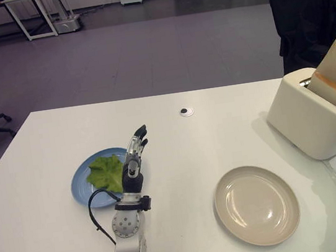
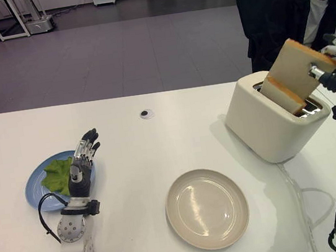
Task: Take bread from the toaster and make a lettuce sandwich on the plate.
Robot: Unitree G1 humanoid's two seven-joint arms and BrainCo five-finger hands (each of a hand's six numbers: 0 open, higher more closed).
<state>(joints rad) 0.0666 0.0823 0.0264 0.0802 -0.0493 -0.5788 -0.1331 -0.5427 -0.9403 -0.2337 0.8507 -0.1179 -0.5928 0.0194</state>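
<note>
Currently the right hand (image 2: 335, 68) is gripping a bread slice (image 2: 295, 70), which is leaning tilted with its lower end in the toaster (image 2: 268, 124) slot. The left hand (image 2: 80, 163), fingers stretched out and holding nothing, is hovering over the blue plate (image 2: 37, 197) rim beside the lettuce (image 2: 56, 173). A beige plate (image 2: 207, 211) is sitting on the worktop (image 2: 158, 146) between.

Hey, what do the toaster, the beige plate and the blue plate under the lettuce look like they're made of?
Toaster: cream casing, smooth and matte with rounded corners, likely plastic or painted metal.
Beige plate: glossy, with bright reflections across it, probably glazed ceramic or melamine.
Blue plate: duller, even sheen and a thin rim, possibly plastic, though the look leaves it open.
</note>
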